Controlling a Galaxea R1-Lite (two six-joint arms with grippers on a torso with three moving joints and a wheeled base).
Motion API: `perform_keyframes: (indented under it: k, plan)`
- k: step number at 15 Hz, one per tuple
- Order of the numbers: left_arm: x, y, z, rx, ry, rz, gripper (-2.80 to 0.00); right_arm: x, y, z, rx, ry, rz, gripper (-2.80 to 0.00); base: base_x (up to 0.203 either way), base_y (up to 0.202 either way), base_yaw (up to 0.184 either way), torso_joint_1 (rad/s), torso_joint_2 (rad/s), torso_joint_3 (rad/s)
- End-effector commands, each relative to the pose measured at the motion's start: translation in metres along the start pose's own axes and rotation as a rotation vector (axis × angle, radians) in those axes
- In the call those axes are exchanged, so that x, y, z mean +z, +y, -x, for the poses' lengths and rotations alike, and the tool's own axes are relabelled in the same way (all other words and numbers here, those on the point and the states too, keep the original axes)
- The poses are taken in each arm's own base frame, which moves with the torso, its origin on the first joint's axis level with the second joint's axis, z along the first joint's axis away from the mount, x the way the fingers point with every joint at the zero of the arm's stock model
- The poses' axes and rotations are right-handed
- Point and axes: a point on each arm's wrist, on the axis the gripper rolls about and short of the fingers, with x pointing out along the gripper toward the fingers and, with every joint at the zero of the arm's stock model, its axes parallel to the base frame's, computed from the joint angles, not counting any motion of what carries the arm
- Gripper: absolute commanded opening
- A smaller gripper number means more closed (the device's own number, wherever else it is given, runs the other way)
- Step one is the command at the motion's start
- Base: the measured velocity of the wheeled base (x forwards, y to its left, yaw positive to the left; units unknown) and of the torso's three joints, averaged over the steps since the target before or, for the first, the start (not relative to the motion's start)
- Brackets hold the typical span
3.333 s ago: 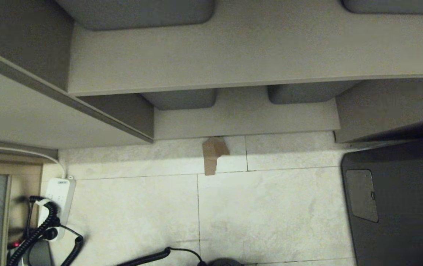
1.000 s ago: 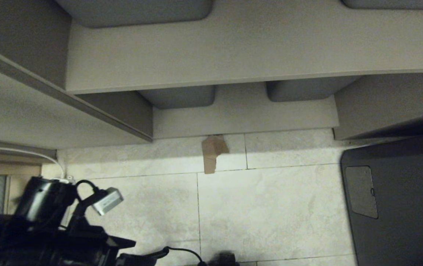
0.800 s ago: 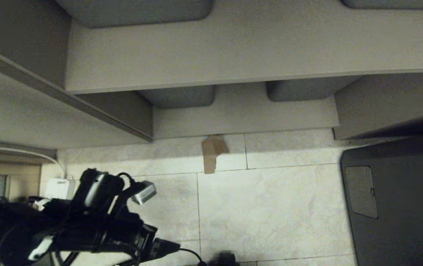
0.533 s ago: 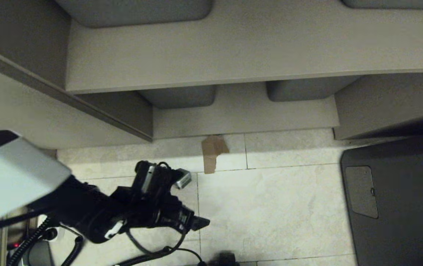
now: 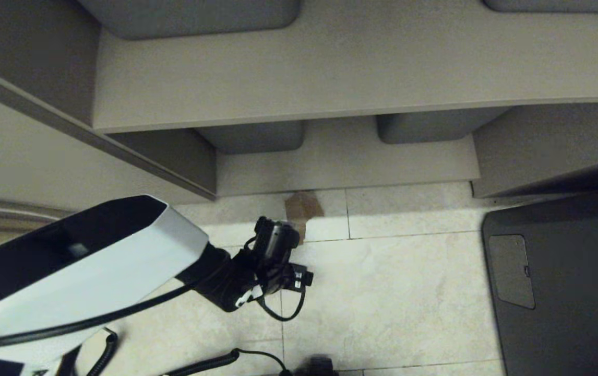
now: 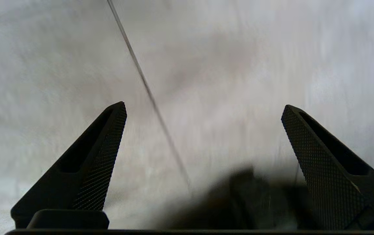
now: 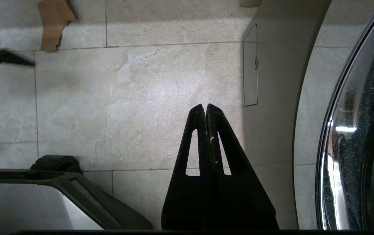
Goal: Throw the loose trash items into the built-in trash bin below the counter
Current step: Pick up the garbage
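Neither turquoise paper scrap shows in any view, and neither does the bin flap with its oval sticker; where they lie cannot be told. The head view looks down at the shelves (image 5: 330, 68) of a beige cabinet and the tiled floor (image 5: 393, 292) below.

Against the frame of a second ago, the left arm (image 5: 85, 271) has swung from the lower left corner up toward the middle. Its white casing now fills the lower left, and the black wrist sits at centre over a floor seam. The left pincer (image 6: 203, 111) is spread wide and holds nothing; in its wrist view the two ridged fingers (image 6: 99, 163) stand far apart over blurred pale tile and one dark grout line. The white power strip that showed at lower left earlier is now covered by the arm.

A brown piece of tape (image 5: 304, 206) lies on the floor at the foot of the cabinet, just above the wrist, its lower end now hidden behind it.

Grey tubs (image 5: 252, 137) stand on the shelves at top and centre; their insides are out of sight.

The right pincer (image 7: 206, 109) is pressed together, empty, pointing at the floor beside a dark panel (image 5: 560, 282) at the right edge.
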Motion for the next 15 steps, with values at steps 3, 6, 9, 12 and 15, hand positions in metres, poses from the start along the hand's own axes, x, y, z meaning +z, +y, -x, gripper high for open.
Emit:
perform_keyframes:
  k: [3, 6, 9, 12, 15]
  plan:
    - [0.003, -0.011, -0.042, 0.030, -0.031, 0.039, 0.00, 0.000, 0.000, 0.000, 0.000, -0.001, 0.000, -2.80, 0.000, 0.000, 0.000, 0.000, 0.00, 0.000]
    - [0.016, -0.016, -0.064, 0.036, -0.098, 0.058, 0.00, 0.000, 0.000, 0.000, 0.000, -0.001, 0.000, -2.80, 0.000, 0.000, 0.000, 0.000, 0.00, 0.000]
    - [0.024, -0.009, -0.083, 0.087, -0.151, 0.084, 0.00, 0.000, 0.000, 0.000, 0.000, -0.001, 0.000, -2.80, 0.000, 0.000, 0.000, 0.000, 0.00, 0.000]
    - [0.029, 0.001, -0.090, 0.103, -0.169, 0.105, 0.00, 0.000, 0.000, 0.000, 0.000, -0.001, 0.000, -2.80, 0.000, 0.000, 0.000, 0.000, 0.00, 0.000]
    - [0.038, 0.007, -0.093, 0.107, -0.209, 0.141, 0.00, 0.000, 0.000, 0.000, 0.000, -0.001, 0.000, -2.80, 0.000, 0.000, 0.000, 0.000, 0.00, 0.000]
